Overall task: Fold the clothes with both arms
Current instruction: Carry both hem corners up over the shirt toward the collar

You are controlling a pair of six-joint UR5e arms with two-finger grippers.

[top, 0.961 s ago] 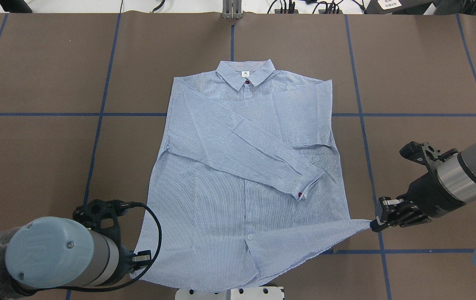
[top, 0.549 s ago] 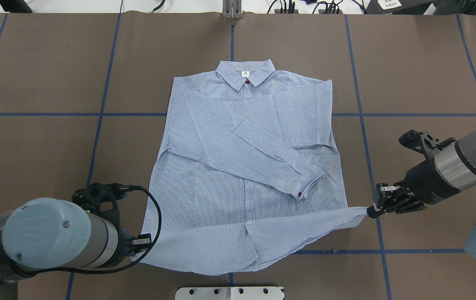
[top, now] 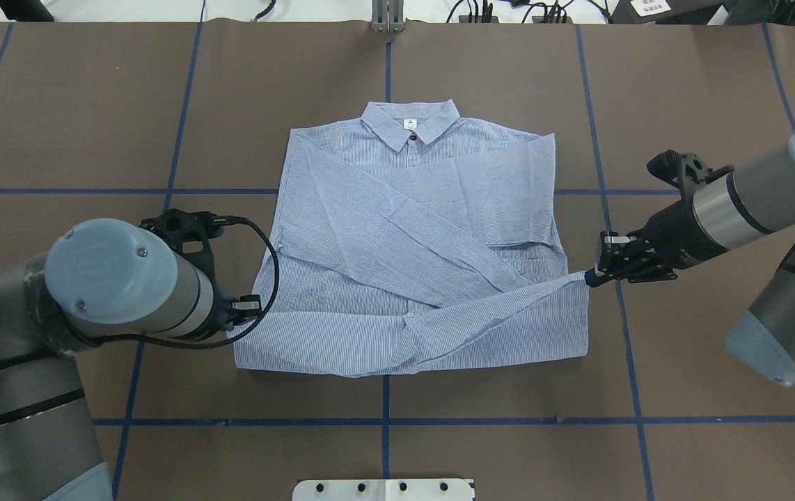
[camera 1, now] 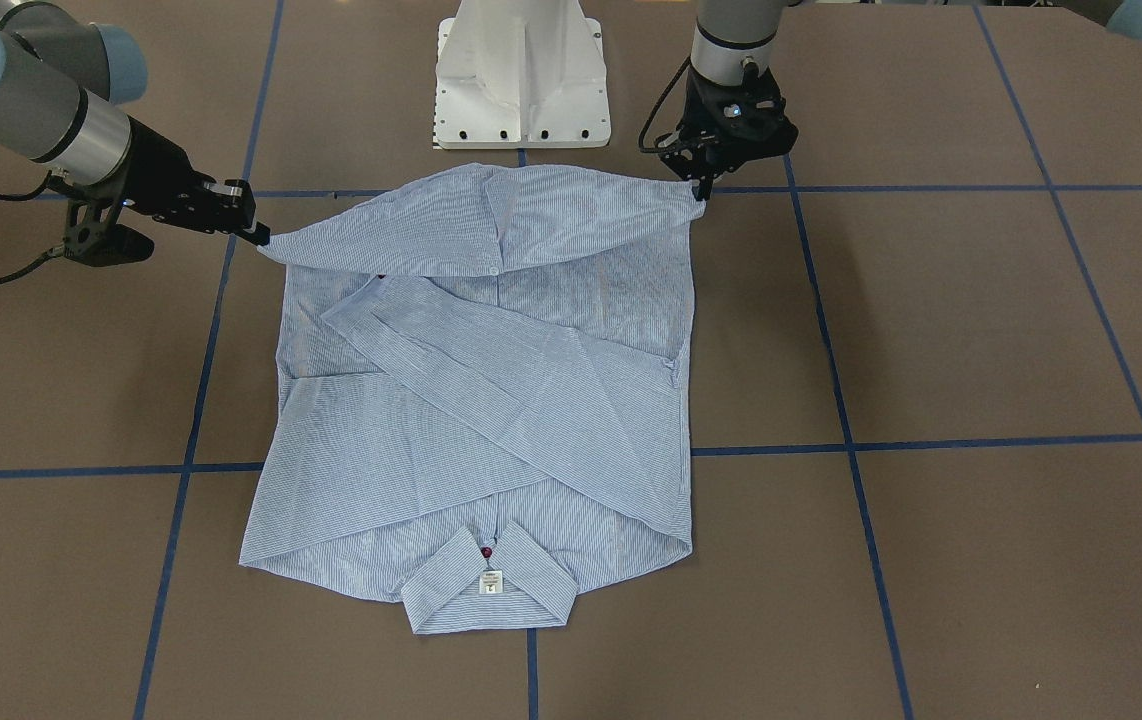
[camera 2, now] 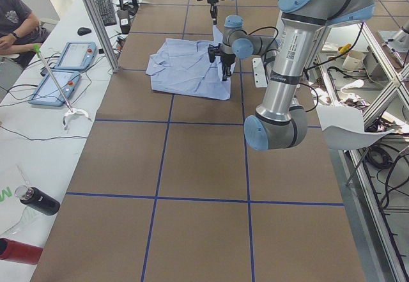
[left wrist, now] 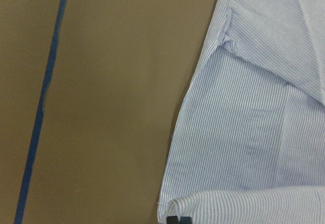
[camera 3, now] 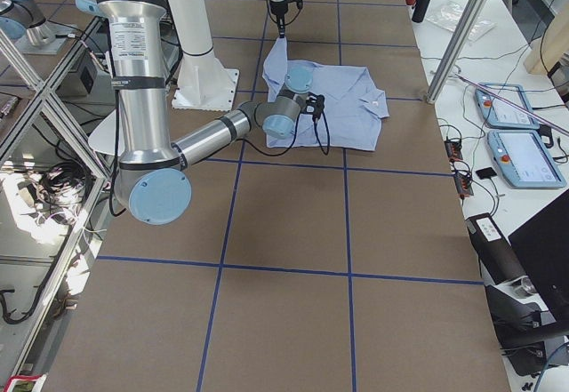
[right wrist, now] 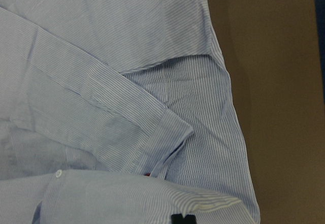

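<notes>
The shirt [top: 415,250] was seen at frame centre, sleeves [top: 370,209] crossed; its hem [top: 495,306] was held lifted — clamped at each corner by the left gripper [top: 248,306] and the right gripper [top: 589,278] — so the bottom fold was judged half done.

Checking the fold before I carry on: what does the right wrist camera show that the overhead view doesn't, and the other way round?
Only the right wrist view: the sleeve cuff beneath the lifted hem, with a dark red button peeking out at the hem's edge. Only the overhead: the collar, and the left pincer shut on the other hem corner. Both: the right pincer shut on its hem corner (just black tips at the wrist view's bottom edge), the lifted hem drawn over the lower front, the crossed sleeve, the brown table.
</notes>
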